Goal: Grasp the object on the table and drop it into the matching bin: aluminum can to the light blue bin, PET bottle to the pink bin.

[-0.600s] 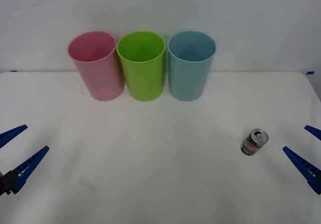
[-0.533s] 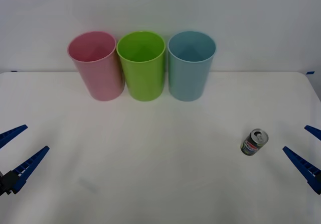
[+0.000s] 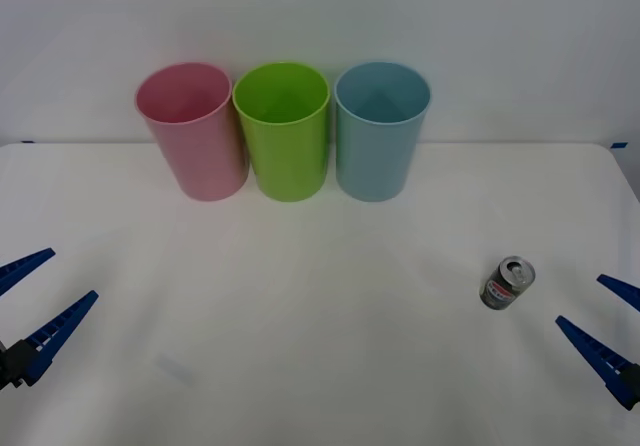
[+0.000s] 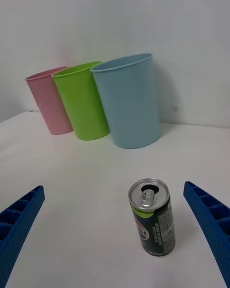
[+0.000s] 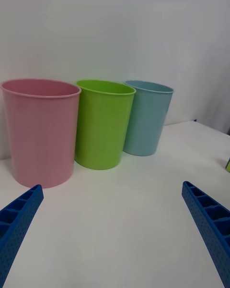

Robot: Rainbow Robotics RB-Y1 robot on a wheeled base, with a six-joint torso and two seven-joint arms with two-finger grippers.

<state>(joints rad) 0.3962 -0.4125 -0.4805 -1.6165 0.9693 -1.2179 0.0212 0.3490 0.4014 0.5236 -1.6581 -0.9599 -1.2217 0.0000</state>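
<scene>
Aluminum can (image 3: 507,283): upright on worktop (image 3: 320,366), just ahead of right hand (image 3: 607,331), ungrasped. Right hand: fingers apart, empty. Left hand (image 3: 25,306): fingers apart, idle, well apart from can. Light blue bin (image 3: 380,131): far ahead, awaiting can. Remaining: grasp, carry, drop.

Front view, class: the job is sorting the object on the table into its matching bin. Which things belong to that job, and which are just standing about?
Belong to the job:
aluminum can
light blue bin
right gripper, nearest the can, open

Just standing about:
pink bin
lime green bin
left gripper, open
</scene>
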